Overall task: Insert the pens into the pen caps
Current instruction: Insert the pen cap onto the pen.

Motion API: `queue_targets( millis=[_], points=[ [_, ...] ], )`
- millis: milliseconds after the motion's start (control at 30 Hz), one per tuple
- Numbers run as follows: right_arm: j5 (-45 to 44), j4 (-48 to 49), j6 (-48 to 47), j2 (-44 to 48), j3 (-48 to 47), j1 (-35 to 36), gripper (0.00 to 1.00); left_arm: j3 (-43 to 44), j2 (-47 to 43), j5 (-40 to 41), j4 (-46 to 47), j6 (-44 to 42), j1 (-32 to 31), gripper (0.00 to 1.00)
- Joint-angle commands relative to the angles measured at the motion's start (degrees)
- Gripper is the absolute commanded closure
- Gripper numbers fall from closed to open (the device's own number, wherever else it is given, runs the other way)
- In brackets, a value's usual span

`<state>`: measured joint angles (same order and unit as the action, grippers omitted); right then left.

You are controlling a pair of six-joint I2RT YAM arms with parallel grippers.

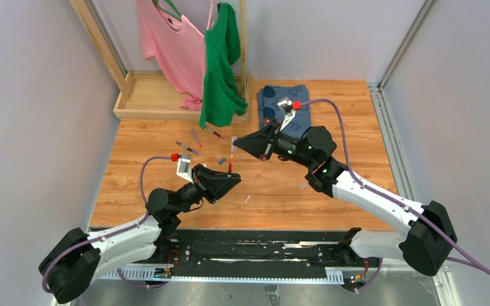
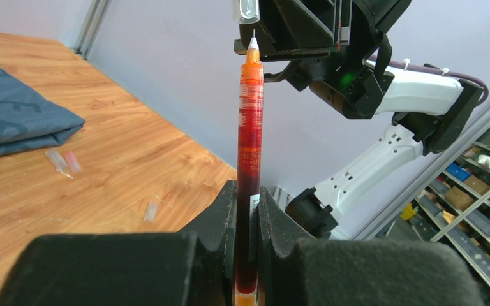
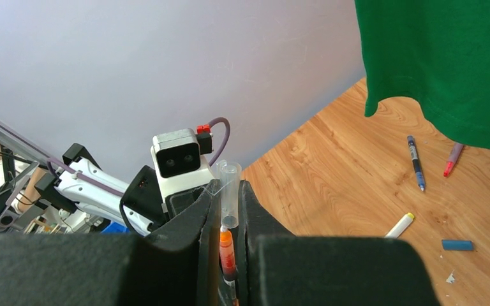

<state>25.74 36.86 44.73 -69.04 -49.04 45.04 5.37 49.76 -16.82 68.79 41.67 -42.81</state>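
My left gripper (image 2: 249, 213) is shut on a dark red pen (image 2: 250, 159) with an orange tip and holds it upright above the table. My right gripper (image 3: 228, 199) is shut on a clear pen cap (image 3: 228, 185), open end down, directly over the pen. The pen's tip (image 3: 228, 245) sits just at the cap's mouth, between the right fingers. From above, the two grippers (image 1: 235, 180) (image 1: 237, 145) face each other over the table's middle, with the red pen (image 1: 231, 163) between them. Other pens lie on the table: blue-black (image 3: 415, 162), purple-red (image 3: 453, 159) and white (image 3: 400, 225).
A blue cap (image 3: 457, 245) and a white scrap (image 3: 450, 277) lie near the white pen. Small clear caps (image 2: 57, 162) (image 2: 151, 211) lie beside a folded blue cloth (image 1: 287, 105). A wooden rack (image 1: 166, 105) with a pink shirt and a green shirt (image 1: 220, 64) stands at the back left.
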Motion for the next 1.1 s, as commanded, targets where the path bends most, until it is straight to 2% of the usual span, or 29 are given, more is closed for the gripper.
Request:
queue_targets(
  millis=[0,367,1067],
  points=[
    [1.26,2.99,-0.79,-0.13,-2.66,1.79,0.99,1.58,-0.63,-0.58,0.8,-0.13,0.36,1.0],
    [2.78,2.87,-1.05,-1.17,-2.7,2.52,1.0,1.75,-1.21,-0.58,0.41,-0.1,0.36,1.0],
    [0.1,3.03,-3.31,0.06,-3.37,2.56,0.99,1.69,-2.12,-0.76,-0.53,-0.32,0.36,1.0]
  ],
)
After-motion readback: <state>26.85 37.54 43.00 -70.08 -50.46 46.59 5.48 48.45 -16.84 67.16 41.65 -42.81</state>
